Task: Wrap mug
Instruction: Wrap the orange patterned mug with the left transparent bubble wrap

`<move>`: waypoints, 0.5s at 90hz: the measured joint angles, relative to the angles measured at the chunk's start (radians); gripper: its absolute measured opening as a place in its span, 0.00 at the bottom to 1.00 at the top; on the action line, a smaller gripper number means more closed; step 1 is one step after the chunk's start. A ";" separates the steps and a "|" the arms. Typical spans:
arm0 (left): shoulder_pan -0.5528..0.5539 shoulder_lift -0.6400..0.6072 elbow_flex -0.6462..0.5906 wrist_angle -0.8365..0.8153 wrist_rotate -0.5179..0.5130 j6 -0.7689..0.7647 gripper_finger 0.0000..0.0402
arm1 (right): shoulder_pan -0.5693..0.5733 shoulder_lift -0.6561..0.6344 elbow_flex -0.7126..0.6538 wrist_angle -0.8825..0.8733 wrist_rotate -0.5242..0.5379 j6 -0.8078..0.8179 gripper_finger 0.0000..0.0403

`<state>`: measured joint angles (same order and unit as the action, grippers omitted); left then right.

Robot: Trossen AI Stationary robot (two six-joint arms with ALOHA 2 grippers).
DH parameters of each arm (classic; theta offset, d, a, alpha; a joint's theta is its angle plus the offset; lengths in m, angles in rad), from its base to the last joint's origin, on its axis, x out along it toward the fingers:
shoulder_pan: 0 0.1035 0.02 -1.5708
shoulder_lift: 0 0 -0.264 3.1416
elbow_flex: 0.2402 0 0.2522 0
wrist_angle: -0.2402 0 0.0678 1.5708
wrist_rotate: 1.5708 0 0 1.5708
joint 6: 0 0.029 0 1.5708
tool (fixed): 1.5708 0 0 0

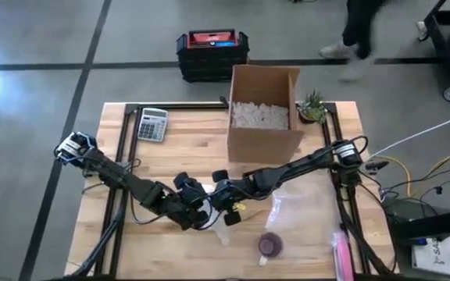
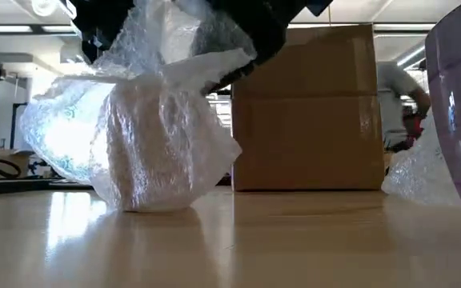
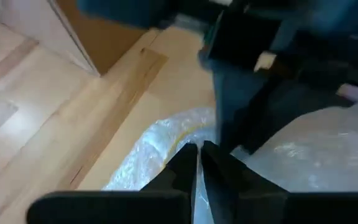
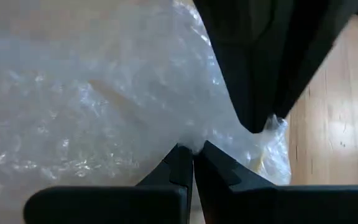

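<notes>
A bundle of clear bubble wrap (image 2: 150,136) stands on the wooden table (image 2: 230,240) by its rounded bottom. What it holds is hidden; a yellowish tint shows through the wrap (image 3: 174,142). My left gripper (image 1: 201,212) and my right gripper (image 1: 223,204) meet over the bundle, and each is shut on its wrap. A purple mug (image 1: 270,246) stands bare near the table's front edge, to the right of the bundle. My left gripper pinches gathered bubble wrap at the bundle's top (image 3: 188,134) between its two fingertips, slanting down from the table's left. The bundle stays on the table by its bottom (image 2: 146,204). My right gripper pinches a bunched fold of wrap on the bundle's upper part (image 4: 190,142) between its two fingers, slanting down from the table's right. How many layers it has, I cannot tell.
An open cardboard box (image 1: 264,113) with white filling stands at the back centre, a small plant (image 1: 312,105) to its right, a calculator (image 1: 152,123) at the back left. A loose sheet of bubble wrap (image 1: 303,207) and a pink object (image 1: 341,250) lie to the right.
</notes>
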<state>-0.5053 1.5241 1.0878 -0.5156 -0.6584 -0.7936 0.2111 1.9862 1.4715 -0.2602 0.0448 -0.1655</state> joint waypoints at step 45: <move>-0.051 -0.021 0.229 -0.367 0.176 -0.025 0.42 | 0.000 -0.005 -0.001 -0.010 0.007 0.009 0.00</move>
<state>-0.5562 1.5036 1.3164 -0.8822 -0.4823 -0.8190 0.2108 1.9812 1.4704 -0.2703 0.0517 -0.1561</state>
